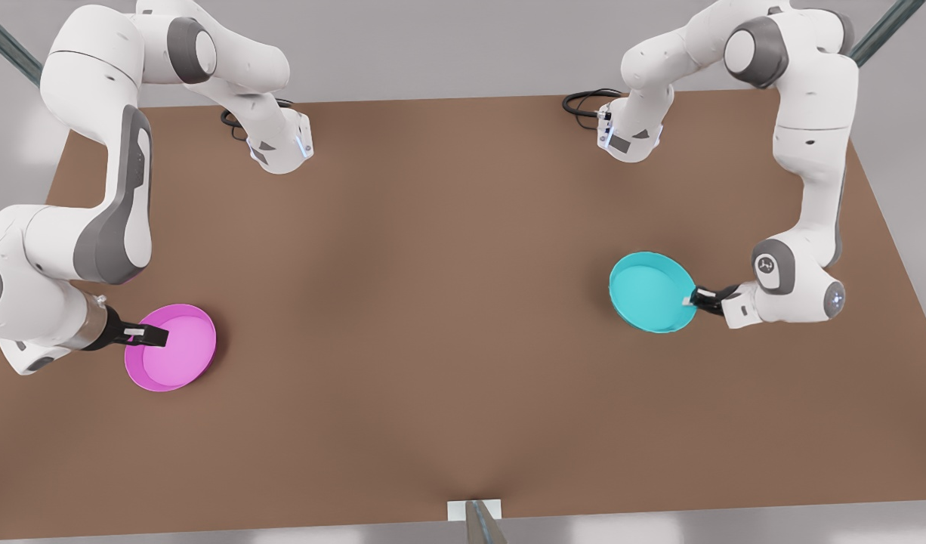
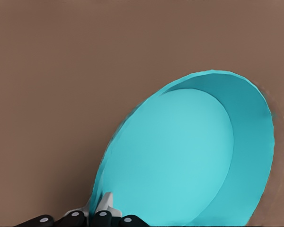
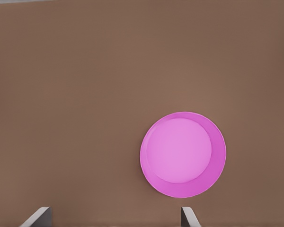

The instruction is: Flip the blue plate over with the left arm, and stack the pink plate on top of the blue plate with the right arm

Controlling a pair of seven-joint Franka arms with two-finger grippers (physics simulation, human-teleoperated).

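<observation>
The blue plate (image 1: 650, 291) sits toward the front view's right, tilted with its hollow side showing. My left gripper (image 1: 693, 297) is shut on its rim, on the side facing away from the table's middle. In the left wrist view the blue plate (image 2: 189, 156) stands steeply tilted over the table, its rim pinched by my left gripper (image 2: 102, 206). The pink plate (image 1: 172, 347) lies flat and hollow side up at the front view's left. My right gripper (image 1: 147, 335) hovers above its rim. The right wrist view has the pink plate (image 3: 183, 154) well below my open right gripper (image 3: 114, 215).
The brown table (image 1: 448, 302) stretches wide between the two plates. Black cables (image 1: 584, 102) lie near the arm bases at the back. A small white mount with a metal post (image 1: 474, 517) sits at the middle of the front edge.
</observation>
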